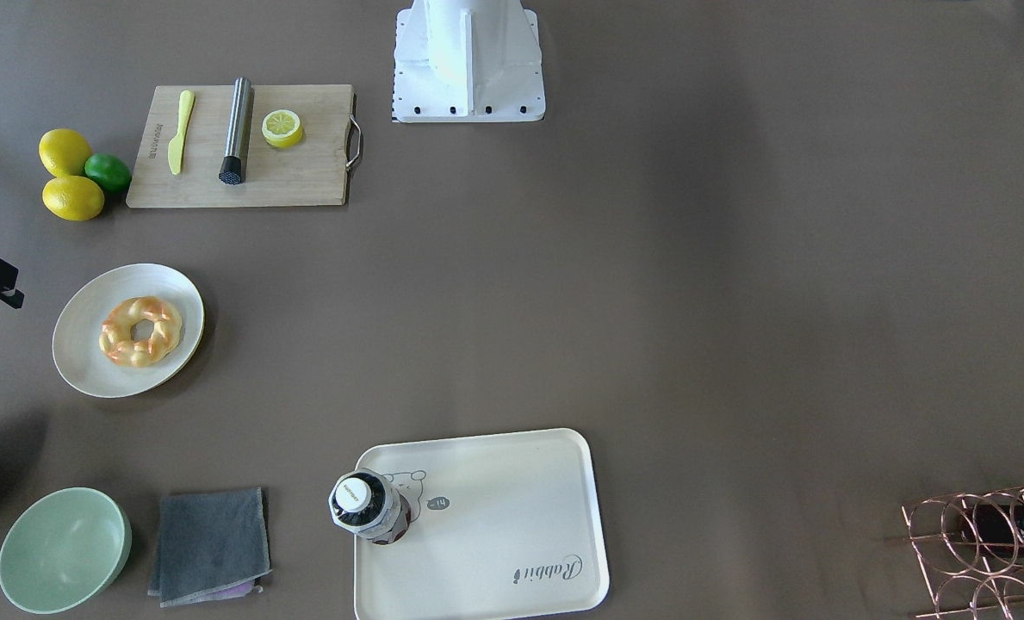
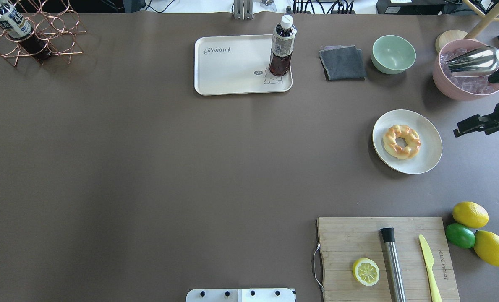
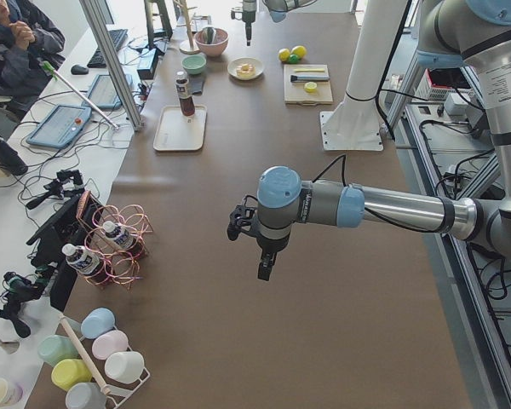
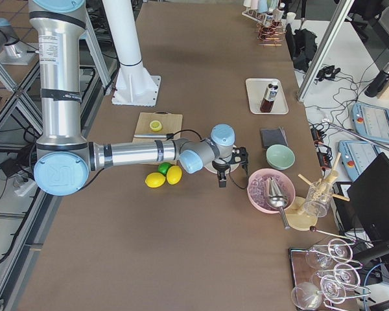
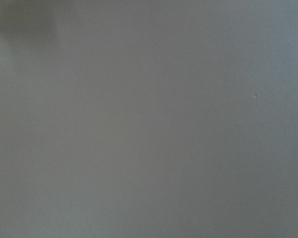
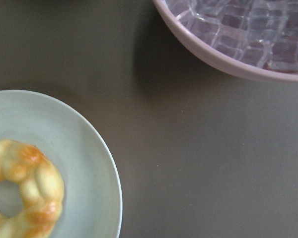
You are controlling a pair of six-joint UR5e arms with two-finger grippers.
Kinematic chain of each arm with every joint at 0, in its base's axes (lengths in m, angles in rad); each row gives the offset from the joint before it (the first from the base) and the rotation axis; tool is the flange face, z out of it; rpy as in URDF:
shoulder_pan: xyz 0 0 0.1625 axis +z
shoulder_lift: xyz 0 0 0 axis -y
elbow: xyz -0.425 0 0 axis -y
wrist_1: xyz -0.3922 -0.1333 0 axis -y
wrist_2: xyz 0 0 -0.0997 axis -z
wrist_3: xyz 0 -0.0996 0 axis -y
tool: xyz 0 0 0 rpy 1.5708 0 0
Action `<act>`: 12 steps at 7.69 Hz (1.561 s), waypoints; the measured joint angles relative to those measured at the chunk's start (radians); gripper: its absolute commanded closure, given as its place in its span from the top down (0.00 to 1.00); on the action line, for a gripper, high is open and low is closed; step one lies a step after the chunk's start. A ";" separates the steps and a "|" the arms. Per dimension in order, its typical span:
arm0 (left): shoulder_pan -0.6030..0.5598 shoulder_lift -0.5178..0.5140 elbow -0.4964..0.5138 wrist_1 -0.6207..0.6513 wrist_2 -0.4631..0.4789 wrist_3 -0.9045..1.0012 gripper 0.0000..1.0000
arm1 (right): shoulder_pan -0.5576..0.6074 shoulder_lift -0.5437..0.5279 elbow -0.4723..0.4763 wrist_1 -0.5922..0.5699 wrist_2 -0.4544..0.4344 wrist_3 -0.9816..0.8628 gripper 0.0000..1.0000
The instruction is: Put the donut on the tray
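The donut [image 1: 141, 331], a glossy braided ring, lies on a round white plate [image 1: 89, 344]; it also shows in the overhead view [image 2: 401, 141] and at the lower left of the right wrist view [image 6: 25, 193]. The cream tray [image 1: 512, 517] marked "Rabbit" lies apart from it [image 2: 232, 71], with a dark bottle [image 2: 281, 46] standing on one corner. My right gripper [image 2: 469, 126] hovers just beside the plate, towards the pink bowl; I cannot tell whether it is open. My left gripper [image 3: 264, 266] hangs over bare table far from both; I cannot tell its state.
A pink bowl of ice [image 2: 467, 79] with a metal scoop, a green bowl [image 2: 393, 53] and a grey cloth [image 2: 342, 63] lie near the plate. A cutting board [image 2: 358, 235] holds a lemon half, a steel muddler and a knife. Lemons and a lime [image 2: 460, 235] lie beside it. A copper rack [image 2: 35, 37] stands far off.
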 measured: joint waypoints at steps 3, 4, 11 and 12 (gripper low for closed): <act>-0.001 0.000 0.022 -0.044 0.000 -0.004 0.97 | -0.071 0.074 -0.113 0.119 -0.002 0.180 0.85; -0.001 0.000 0.028 -0.055 0.000 -0.004 0.97 | -0.087 0.083 -0.122 0.128 -0.004 0.207 0.74; -0.001 -0.001 0.033 -0.065 -0.001 -0.005 0.97 | -0.112 0.089 -0.138 0.132 -0.020 0.237 0.00; -0.001 0.000 0.033 -0.068 0.000 -0.005 0.97 | -0.112 0.089 -0.125 0.134 -0.018 0.260 0.00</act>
